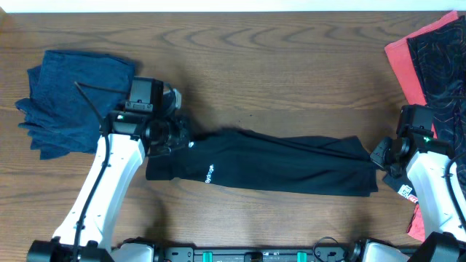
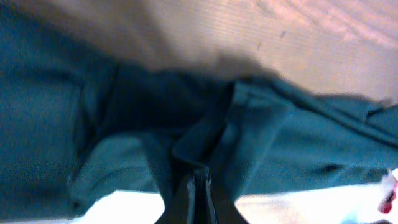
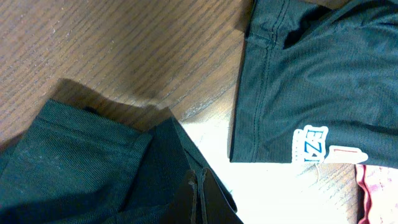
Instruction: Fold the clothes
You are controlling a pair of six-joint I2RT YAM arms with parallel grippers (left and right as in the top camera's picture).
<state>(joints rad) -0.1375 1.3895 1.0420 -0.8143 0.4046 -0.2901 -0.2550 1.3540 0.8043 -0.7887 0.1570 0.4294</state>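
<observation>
From overhead, a long black garment [image 1: 291, 164] is lying flat across the middle of the table [image 1: 277, 58]. A blue pile [image 1: 69, 102] is sitting at the far left and red and black clothes [image 1: 429, 51] at the far right. The wrist views are showing the grips. The left gripper [image 2: 199, 186] is pinching a raised fold at the garment's left end, fingers pressed together on the cloth. The right gripper [image 3: 200, 193] is clamping the corner of its right end. The right wrist camera is also catching a white label [image 3: 314, 144] on the neighbouring dark cloth.
</observation>
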